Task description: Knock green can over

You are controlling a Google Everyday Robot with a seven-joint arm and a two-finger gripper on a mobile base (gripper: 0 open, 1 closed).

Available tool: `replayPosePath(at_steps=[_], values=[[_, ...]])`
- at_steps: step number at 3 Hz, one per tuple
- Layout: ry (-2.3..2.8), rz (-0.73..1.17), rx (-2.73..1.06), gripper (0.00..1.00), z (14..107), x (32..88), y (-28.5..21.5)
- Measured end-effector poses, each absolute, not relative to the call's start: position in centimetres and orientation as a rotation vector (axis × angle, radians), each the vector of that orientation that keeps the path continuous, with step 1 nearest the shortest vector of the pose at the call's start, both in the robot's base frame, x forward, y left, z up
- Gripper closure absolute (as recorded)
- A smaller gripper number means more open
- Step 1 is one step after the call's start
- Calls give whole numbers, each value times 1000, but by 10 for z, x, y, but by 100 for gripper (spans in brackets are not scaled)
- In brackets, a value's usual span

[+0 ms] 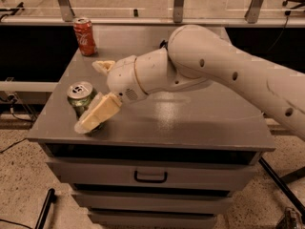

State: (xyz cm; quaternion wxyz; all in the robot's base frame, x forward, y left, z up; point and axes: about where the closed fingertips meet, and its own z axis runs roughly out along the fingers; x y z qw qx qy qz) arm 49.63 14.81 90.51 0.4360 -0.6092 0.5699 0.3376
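Observation:
The green can stands upright near the front left corner of the grey cabinet top, its silver top with the pull tab showing. My gripper is open and straddles the can. One cream finger lies behind the can. The other finger lies in front of it and hides its lower right side. Whether that finger touches the can is unclear. The white arm reaches in from the right.
A red cola can stands upright at the back left corner of the cabinet top. The cabinet has drawers below, one with a dark handle. A metal railing runs behind. The left edge is close to the green can.

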Motion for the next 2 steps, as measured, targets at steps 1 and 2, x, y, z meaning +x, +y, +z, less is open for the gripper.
replayPosePath(at_steps=[1, 2], values=[[1452, 876, -1511, 0, 891, 491, 142], [1451, 925, -1503, 24, 887, 484, 142]])
